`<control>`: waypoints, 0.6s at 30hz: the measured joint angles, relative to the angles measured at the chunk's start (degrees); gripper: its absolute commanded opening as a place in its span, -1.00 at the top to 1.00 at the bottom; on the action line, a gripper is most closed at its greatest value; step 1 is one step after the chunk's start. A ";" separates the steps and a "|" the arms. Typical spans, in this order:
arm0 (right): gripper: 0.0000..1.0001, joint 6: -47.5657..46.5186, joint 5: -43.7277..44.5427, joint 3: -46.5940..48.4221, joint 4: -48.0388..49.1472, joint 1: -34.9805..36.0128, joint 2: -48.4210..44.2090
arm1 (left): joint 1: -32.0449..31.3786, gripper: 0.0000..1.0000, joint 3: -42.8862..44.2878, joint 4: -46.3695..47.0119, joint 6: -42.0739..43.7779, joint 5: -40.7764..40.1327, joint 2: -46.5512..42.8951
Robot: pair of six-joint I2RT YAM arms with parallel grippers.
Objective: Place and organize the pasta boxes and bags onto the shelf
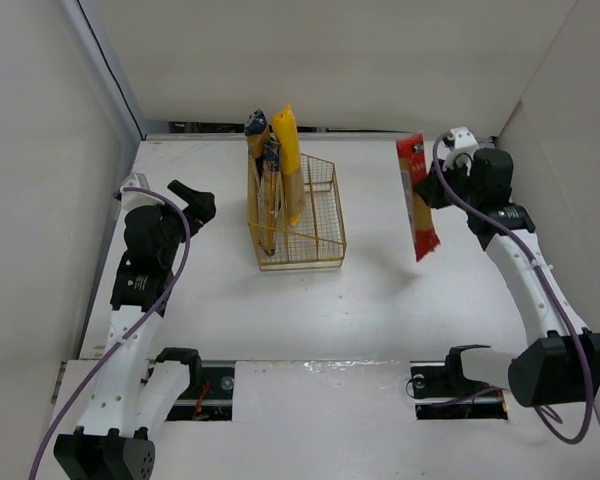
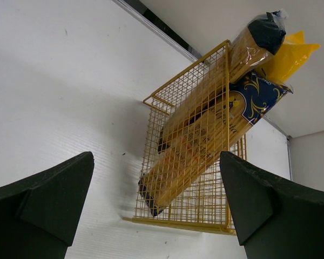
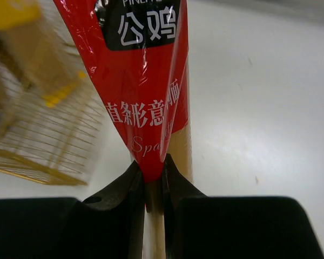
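White tabletop and pale walls frame the scene. In the upper right of the top view, the red-ended spaghetti pack hangs lengthwise in the air. The right gripper is clamped on it near its middle, well apart from the wire rack at centre. It looks light, with slippery film and brittle strands, so a hold near the middle would likely swing less. The yellow pack, blue-ended pack and black-ended pack lean in the rack's left part. At the left, the left gripper hovers spread and empty.
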 measured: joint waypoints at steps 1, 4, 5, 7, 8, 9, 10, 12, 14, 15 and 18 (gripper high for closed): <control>1.00 0.02 -0.81 1.68 1.01 2.47 -0.44 | 0.00 -1.00 -0.04 0.04 0.00 0.00 -0.13; 1.00 0.02 -2.36 6.58 5.25 10.54 -0.79 | 0.00 -1.00 -0.22 0.02 0.00 -0.02 -0.74; 1.00 0.04 -2.95 7.52 6.75 13.05 -0.79 | 0.00 -1.00 -0.24 0.02 0.00 -0.02 -0.85; 1.00 -0.04 -3.65 9.03 9.57 17.94 -0.81 | 0.00 -1.00 -0.24 0.02 0.00 -0.02 -1.01; 1.00 0.00 -3.98 9.57 10.71 20.39 -0.72 | 0.00 -1.00 -0.24 0.02 0.00 -0.02 -1.01; 1.00 0.00 -4.15 10.32 11.43 22.75 -0.46 | 0.00 -1.00 -0.24 0.02 0.00 -0.02 -1.01; 1.00 -0.07 -4.35 11.04 12.02 24.48 0.04 | 0.00 -1.00 -0.24 0.02 0.00 -0.02 -1.01; 1.00 -0.13 -4.92 12.59 13.86 27.93 1.79 | 0.00 -1.00 -0.24 0.02 0.00 -0.02 -1.01; 1.00 -0.26 -5.11 14.43 15.69 30.56 4.46 | 0.00 -1.00 -0.24 0.02 0.00 -0.02 -1.01; 1.00 -0.28 -5.31 15.28 16.79 31.61 5.95 | 0.00 -1.00 -0.24 0.02 0.00 -0.02 -1.01; 1.00 -0.26 -5.31 17.75 19.56 34.05 10.78 | 0.00 -1.00 -0.24 0.02 -0.02 -0.02 -1.01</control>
